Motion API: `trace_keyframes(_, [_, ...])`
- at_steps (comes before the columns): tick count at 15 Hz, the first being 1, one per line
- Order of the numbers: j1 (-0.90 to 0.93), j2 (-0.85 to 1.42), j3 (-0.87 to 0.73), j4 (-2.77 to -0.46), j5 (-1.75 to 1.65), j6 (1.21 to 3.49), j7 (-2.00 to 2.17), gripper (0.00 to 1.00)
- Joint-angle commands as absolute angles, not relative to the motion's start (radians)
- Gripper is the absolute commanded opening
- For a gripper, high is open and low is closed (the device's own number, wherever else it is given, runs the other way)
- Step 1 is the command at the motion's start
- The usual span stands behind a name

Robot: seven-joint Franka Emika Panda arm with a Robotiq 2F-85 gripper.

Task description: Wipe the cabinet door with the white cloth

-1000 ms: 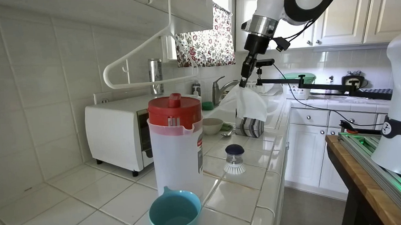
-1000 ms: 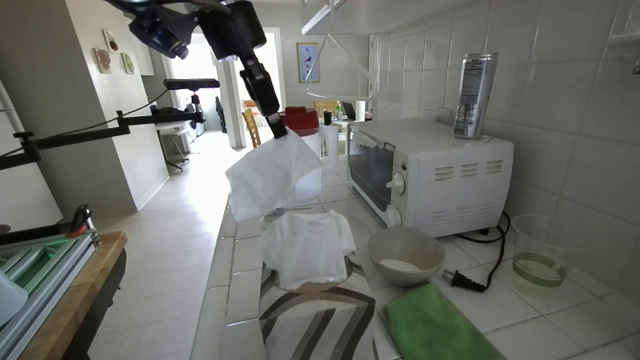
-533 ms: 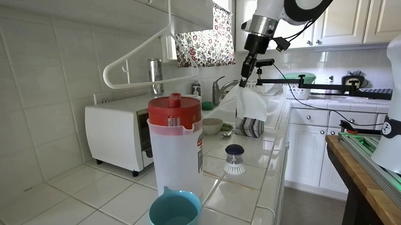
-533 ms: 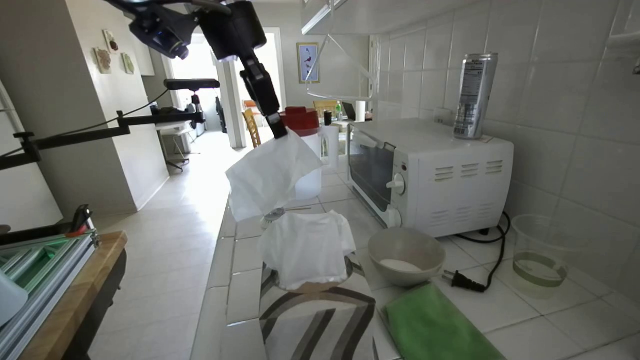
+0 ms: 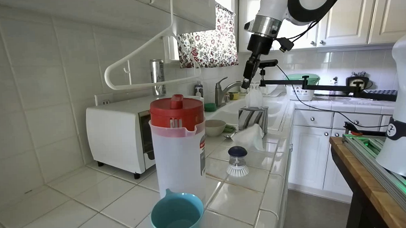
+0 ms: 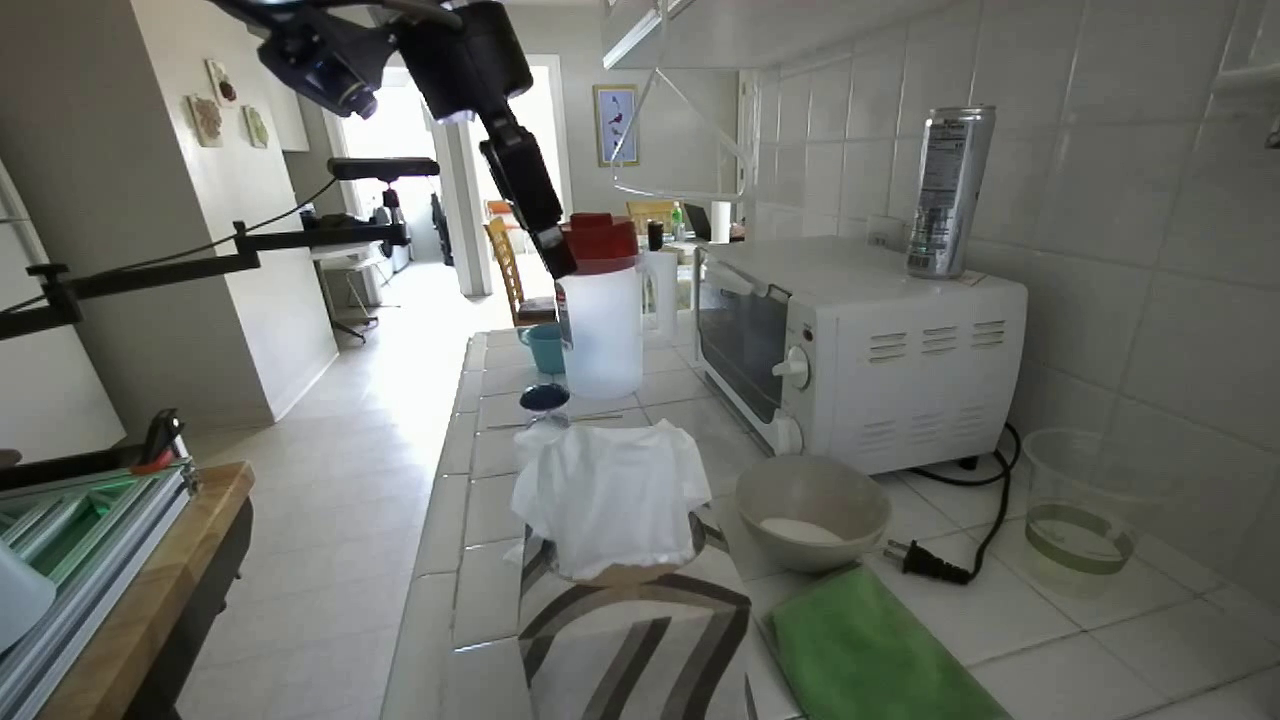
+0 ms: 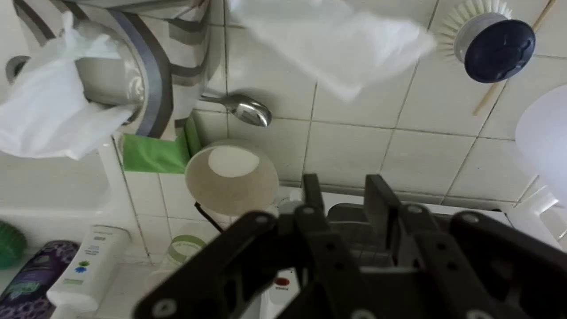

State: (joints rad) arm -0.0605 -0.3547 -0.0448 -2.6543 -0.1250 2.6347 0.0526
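My gripper (image 5: 245, 84) is above the counter with its fingers apart and nothing between them, as the wrist view shows (image 7: 342, 188). The white cloth (image 5: 249, 137), a thin tissue-like sheet, is below it, at the counter beside the striped tissue box. It is blurred in the wrist view (image 7: 345, 44), and I cannot tell whether it lies fully on the tiles. In an exterior view it is mostly hidden behind the box's tissue. White cabinet doors show above (image 5: 344, 15) and below (image 5: 309, 154) the far counter.
The striped box (image 6: 640, 640) has white tissue (image 6: 615, 490) sticking out. A brush (image 5: 237, 160), a pitcher (image 5: 179, 156), a blue cup (image 5: 176, 214), a bowl (image 6: 812, 510), a green cloth (image 6: 880, 650) and a toaster oven (image 6: 860, 350) stand around. A hanger (image 5: 147, 85) hangs nearby.
The gripper has opened and let go of the white cloth, which has dropped from the fingertips down to the counter by the box. The arm has hardly moved.
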Motion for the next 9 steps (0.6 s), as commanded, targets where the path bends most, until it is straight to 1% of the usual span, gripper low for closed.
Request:
trace_keyframes(1, [-0.07, -0.355, -0.035, -2.653, -0.117, 2.632, 0.046, 0.33])
trace_keyframes(4, [-0.07, -0.356, -0.035, -2.653, -0.117, 2.632, 0.046, 0.33])
trace_keyframes(5, [-0.05, -0.364, -0.043, -2.649, -0.09, 2.616, 0.024, 0.58])
trace_keyframes(6, [-0.026, -0.376, -0.049, -2.641, -0.058, 2.585, 0.007, 0.58])
trace_keyframes(8, [0.032, -0.4, -0.073, -2.618, 0.038, 2.518, -0.039, 0.7])
trace_keyframes(9, [0.052, -0.41, -0.079, -2.607, 0.079, 2.487, -0.058, 0.78])
